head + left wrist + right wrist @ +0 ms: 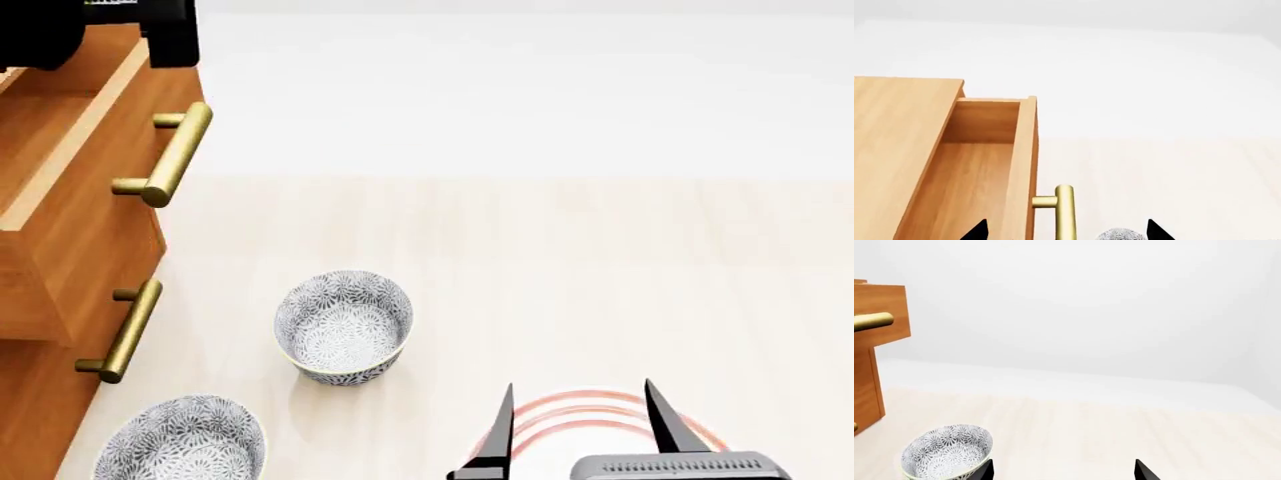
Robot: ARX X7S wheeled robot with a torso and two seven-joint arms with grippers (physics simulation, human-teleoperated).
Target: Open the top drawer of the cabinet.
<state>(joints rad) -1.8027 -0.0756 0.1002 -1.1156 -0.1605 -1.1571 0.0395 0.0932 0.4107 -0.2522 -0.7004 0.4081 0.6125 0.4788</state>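
I see the top drawer (981, 165) already pulled well out of the cabinet (894, 150), so opening looks essentially done. My left end effector (1066, 231) hangs wide above its handle (1064, 212), gripping nothing; the right end effector (581, 425) idles open.

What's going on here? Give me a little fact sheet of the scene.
top drawer: pulled out of the cabinet, looks empty inside
handle: brass bar, below the open left gripper fingertips, not gripped
right gripper: open, empty, away from the cabinet
bowls: two patterned grey, one nearer the cabinet, one further out
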